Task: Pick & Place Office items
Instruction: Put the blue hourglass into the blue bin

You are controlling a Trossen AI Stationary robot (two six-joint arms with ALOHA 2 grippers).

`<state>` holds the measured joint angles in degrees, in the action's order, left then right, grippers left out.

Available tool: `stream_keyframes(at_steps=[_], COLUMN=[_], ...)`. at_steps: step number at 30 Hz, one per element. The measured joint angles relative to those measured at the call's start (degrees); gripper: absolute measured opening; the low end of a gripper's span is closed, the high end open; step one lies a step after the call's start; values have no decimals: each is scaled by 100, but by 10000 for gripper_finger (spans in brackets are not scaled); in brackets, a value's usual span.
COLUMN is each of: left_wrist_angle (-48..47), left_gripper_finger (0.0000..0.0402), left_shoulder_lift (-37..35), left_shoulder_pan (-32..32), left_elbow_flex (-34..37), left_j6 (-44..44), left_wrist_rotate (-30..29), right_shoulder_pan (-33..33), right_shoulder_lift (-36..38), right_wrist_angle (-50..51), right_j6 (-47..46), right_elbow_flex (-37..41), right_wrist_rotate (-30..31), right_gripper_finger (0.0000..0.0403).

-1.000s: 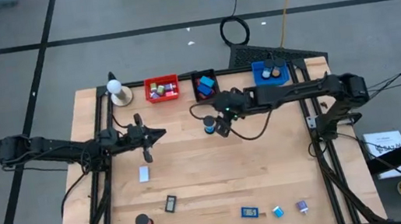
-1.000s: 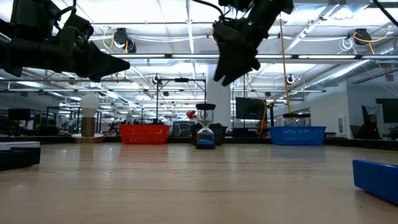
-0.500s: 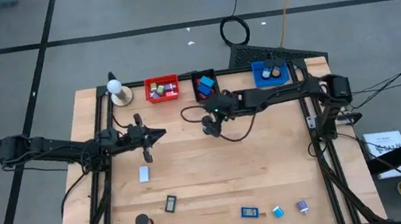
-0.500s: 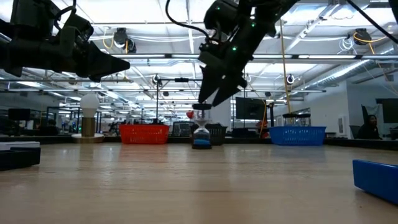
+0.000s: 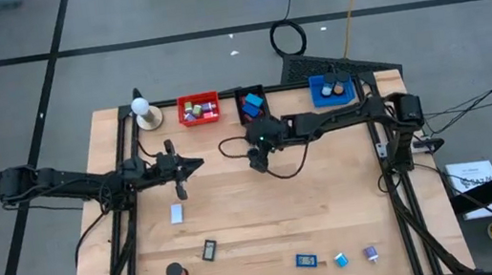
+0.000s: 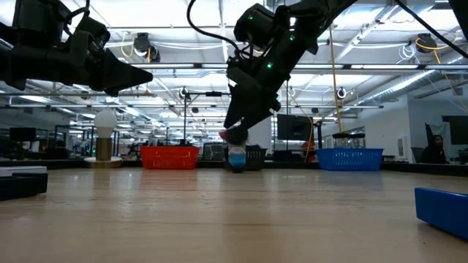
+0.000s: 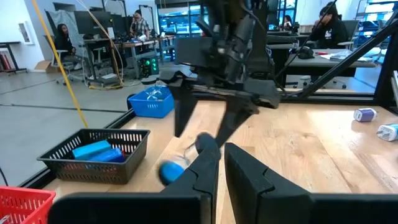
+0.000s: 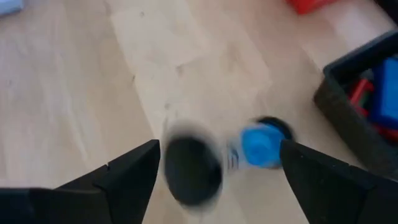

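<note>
Right gripper [image 5: 257, 158] jaws wide, straddling a blue-ended piece [image 8: 260, 147]; left gripper [image 5: 194, 164] jaws nearly closed, empty.

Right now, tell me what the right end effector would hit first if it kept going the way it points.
The right end effector, open, points down at the small hourglass with the blue end, which lies blurred between its fingers. It would likely meet that first, then the table; depth is unclear.
</note>
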<state>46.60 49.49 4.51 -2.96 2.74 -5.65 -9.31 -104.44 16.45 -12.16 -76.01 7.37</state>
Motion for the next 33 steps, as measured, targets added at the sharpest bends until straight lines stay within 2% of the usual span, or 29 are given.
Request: stream_keyframes(at_steps=[9,12,16,19,24,28,33], left_wrist_angle=[-1,0,-1,1,-1,4,3], left_gripper_finger=[35,35,35,35,35,35,35], left_shoulder_lift=[1,1,1,1,1,0,-1], left_shoulder_pan=[0,0,0,0,0,0,0], left_elbow_flex=[0,0,0,0,-2,-2,-2], left_j6=[0,0,0,0,0,0,0], left_wrist_rotate=[0,0,0,0,0,0,0], right_shoulder_pan=[3,1,-8,-4,-23,-83,-82], right_shoulder_lift=[117,198,112,-149,-382,-518,-479], right_wrist_angle=[29,129,824,868,564,484,611], right_j6=[6,-579,-1610,-1955,-2305,-2387,-2255], right_elbow_flex=[-7,-31,0,67,235,258,249], right_wrist_rotate=[82,415,799,1238,1342,1139,1055], right_gripper_finger=[334,334,334,334,333,318,277])
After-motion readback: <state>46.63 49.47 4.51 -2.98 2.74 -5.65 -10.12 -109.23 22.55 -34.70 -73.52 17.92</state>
